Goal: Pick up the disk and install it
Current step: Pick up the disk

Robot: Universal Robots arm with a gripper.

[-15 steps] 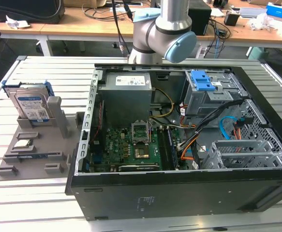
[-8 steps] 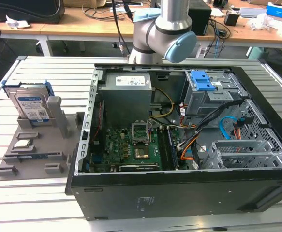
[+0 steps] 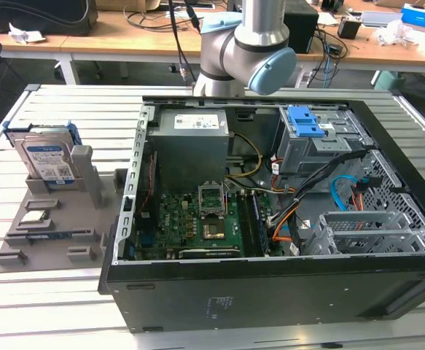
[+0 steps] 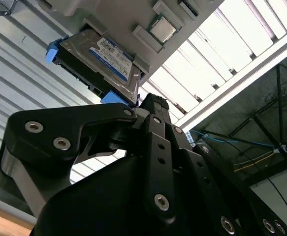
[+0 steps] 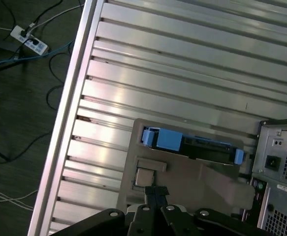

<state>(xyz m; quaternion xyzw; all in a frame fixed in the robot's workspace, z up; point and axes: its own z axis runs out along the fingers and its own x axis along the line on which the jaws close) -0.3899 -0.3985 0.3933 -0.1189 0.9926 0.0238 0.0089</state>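
computer case (image 3: pixel 270 292): open, centre and right of the exterior view | arm (image 3: pixel 248 44): top centre | grey holder (image 3: pixel 59 233): exterior view's left | disk (image 3: pixel 48 160): upright in holder, upper left | gripper (image 5: pixel 156 191): fingers closed together, empty, near disk, not touching

silver disk (image 3: pixel 47 154) with blue rails (image 5: pixel 168 139), seemingly white-and-blue label (image 4: pixel 111 58)
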